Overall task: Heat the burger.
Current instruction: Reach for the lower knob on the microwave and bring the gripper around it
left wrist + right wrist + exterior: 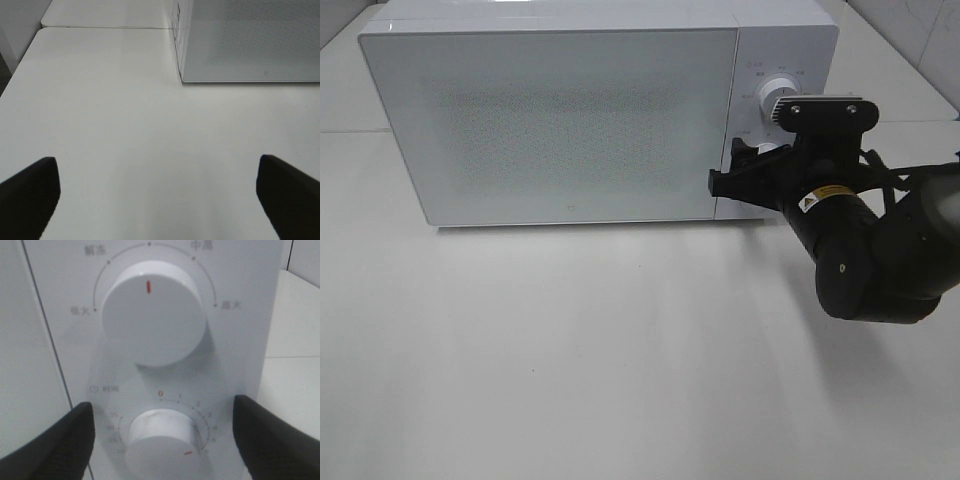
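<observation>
The burger is out of view. The white microwave [570, 110] stands at the back of the table with its door shut. My right gripper [752, 168] is at the control panel, under the upper knob [778, 95]. In the right wrist view the right gripper [161, 410] is open, its fingers standing either side of the lower timer knob [160, 437] with a gap on each side. The upper knob [152, 315] has its red mark pointing straight up. My left gripper [156, 162] is open over bare table, well short of the microwave [250, 40].
The white table [620, 350] spreads in front of the microwave. A seam to a second tabletop [100, 27] runs behind its left side. The right arm's black body [880, 260] hangs over the table's right part.
</observation>
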Robot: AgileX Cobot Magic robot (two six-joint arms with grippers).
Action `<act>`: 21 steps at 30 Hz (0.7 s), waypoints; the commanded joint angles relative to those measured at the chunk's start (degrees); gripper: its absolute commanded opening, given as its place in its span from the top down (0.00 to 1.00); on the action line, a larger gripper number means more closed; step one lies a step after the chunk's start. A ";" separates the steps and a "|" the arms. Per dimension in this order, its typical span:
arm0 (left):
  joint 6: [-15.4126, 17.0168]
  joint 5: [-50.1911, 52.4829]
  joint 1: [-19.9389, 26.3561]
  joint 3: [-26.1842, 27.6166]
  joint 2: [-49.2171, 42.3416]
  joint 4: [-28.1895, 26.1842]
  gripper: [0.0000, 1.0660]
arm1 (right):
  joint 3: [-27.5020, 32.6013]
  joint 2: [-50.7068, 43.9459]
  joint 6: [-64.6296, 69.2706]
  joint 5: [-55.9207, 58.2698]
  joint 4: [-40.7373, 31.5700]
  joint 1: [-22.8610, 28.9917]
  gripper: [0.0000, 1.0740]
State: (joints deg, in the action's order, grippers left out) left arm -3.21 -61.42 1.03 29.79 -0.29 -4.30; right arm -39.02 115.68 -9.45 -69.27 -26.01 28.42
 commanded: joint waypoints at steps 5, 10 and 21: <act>0.29 0.06 0.11 -0.17 -0.80 0.11 0.06 | -0.69 1.20 -0.52 -12.20 1.26 -0.11 0.29; 0.29 0.06 0.11 -0.17 -0.80 0.11 0.06 | -0.69 1.49 -0.52 -12.26 1.26 -0.11 0.29; 0.29 0.06 0.11 -0.17 -0.80 0.11 0.06 | -0.69 1.49 -0.52 -12.32 1.49 -0.11 0.32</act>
State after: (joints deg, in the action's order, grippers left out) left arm -3.21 -61.42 1.03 29.79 -0.29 -4.30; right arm -39.08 117.34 -9.45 -69.21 -25.21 28.42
